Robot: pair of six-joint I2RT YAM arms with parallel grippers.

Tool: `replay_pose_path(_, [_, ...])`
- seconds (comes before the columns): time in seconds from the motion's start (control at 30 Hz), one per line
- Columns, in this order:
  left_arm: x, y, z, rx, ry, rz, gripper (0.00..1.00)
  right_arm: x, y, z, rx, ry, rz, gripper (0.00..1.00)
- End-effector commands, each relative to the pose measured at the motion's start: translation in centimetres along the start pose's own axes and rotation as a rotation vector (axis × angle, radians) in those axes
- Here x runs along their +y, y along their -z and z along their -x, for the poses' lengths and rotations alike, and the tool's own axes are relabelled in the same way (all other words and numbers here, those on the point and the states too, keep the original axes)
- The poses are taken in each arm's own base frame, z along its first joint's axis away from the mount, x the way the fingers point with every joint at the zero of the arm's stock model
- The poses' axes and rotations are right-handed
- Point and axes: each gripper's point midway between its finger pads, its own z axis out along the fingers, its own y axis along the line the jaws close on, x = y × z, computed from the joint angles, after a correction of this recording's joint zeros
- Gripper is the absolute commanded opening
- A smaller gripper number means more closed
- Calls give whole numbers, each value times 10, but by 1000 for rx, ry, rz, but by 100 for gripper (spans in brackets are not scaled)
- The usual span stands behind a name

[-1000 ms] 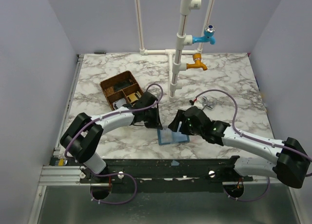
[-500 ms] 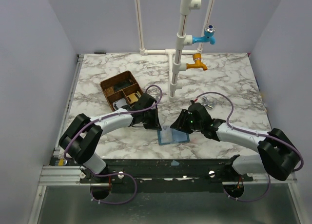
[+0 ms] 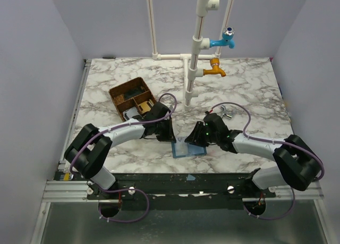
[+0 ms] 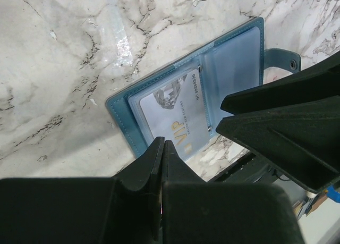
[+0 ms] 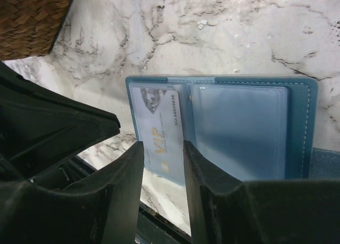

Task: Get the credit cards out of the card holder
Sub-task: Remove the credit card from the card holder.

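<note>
Right claw: jaws apart astride the credit card; we cannot tell if they pinch.
Credit card: between our right fingers, long axis toward the wrist, in the card holder.
Left claw: clenched, empty, tips on holder's edge.

credit card — lower end behind right gripper, tray contents too small

The left arm and the right arm are made of white tubes and chunky black joints. A purple cable is looped along each. The left end effector and the right end effector are made all black, with wedge-shaped fingers.
</note>
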Motion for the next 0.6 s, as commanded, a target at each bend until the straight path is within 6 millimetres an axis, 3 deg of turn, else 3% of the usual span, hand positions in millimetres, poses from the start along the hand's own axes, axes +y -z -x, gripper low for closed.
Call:
replay_pose_path(0.0, [-2, -4, -4, 16, -9, -22, 0, -11, -4, -6, 18, -5, -17, 39])
replay_pose_path(0.57, [1, -20, -13, 59, -2, 2, 0, -17, -10, -15, 46, -26, -9, 36])
